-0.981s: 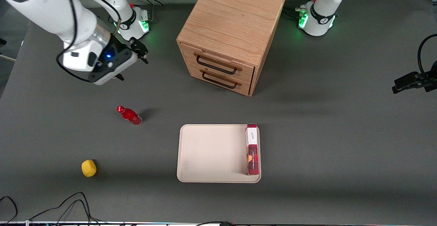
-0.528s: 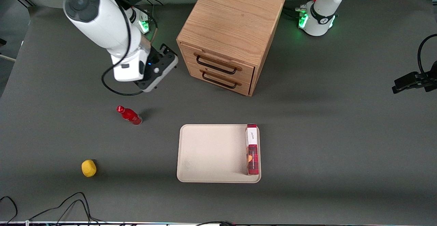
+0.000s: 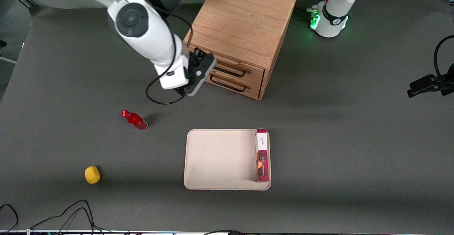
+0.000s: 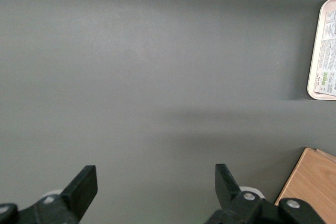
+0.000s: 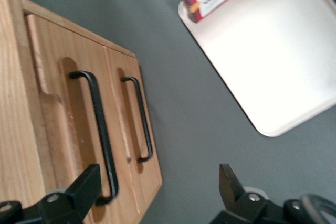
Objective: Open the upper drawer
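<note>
Upper drawer [image 5: 68, 108] flush shut, claw [image 5: 157, 192] spread wide just before its handle [image 5: 100, 129]

Gripper [image 5: 157, 192], fingers spread, before upper drawer [image 5: 63, 114]; bare table between cabinet [image 3: 244, 18] and tray [image 3: 191, 157].

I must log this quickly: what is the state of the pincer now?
Right pincer: open, holding nothing, in front of the upper drawer, near one end of its handle, not yet around it.
</note>
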